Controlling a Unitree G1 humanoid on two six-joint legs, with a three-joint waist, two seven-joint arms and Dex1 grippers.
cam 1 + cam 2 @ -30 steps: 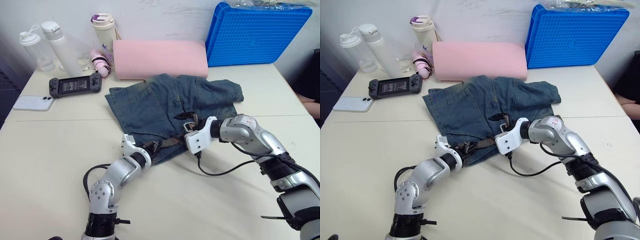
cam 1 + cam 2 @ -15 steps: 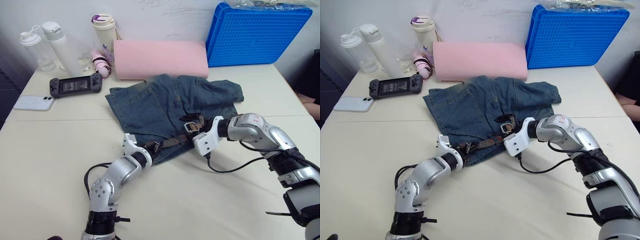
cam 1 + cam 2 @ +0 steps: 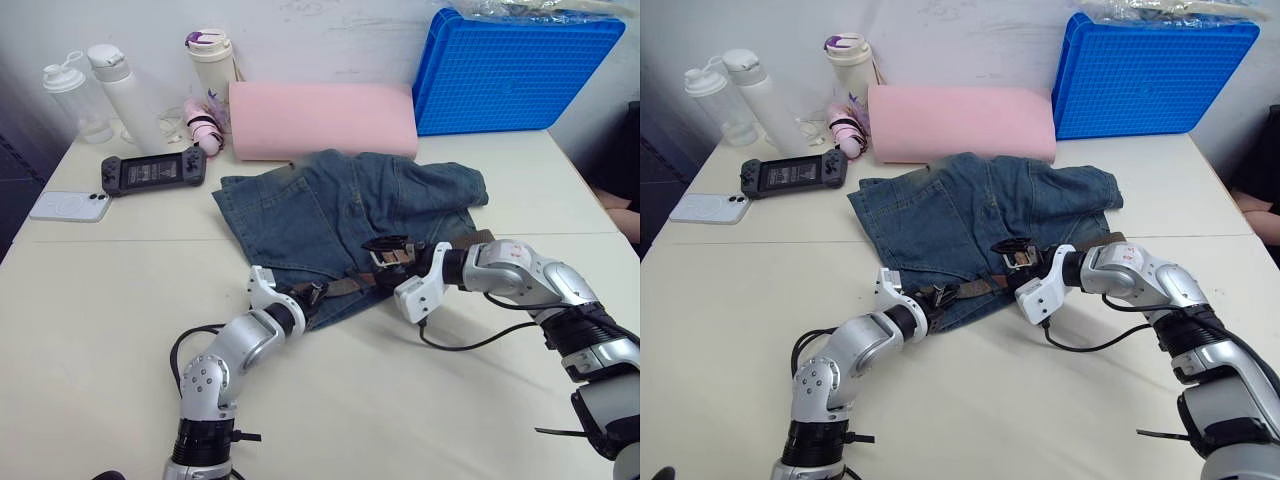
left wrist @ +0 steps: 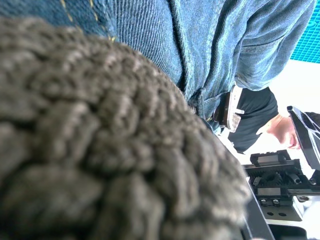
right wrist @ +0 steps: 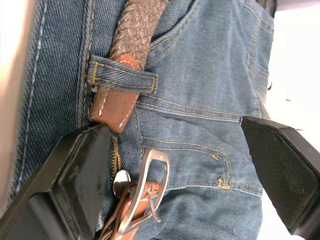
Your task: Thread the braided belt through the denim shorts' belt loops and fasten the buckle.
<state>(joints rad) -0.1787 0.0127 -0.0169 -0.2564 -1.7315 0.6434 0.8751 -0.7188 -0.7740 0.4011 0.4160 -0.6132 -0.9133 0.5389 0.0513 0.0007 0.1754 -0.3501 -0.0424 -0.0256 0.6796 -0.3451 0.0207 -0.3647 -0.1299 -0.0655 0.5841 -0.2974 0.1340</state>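
A pale counter holds faded blue denim shorts lying flat near its middle, the waistband along their near edge.

The right pincer is spread wide, its two black fingers well apart over the front of the shorts. Between them lie the silver buckle and, just beyond it, the tan leather tip of the braided belt, which passes under a belt loop. The pictures do not settle whether the fingers touch the cloth. The right arm reaches in low from the right, forearm nearly level with the counter, wrist turned toward the waistband.

The left pincer sits at the near left part of the waistband, with belt weave pressed right against its camera; how far its fingers are spread cannot be told. The left arm rises from the near edge, elbow bent.

Beyond the shorts lies a pink foam roll.
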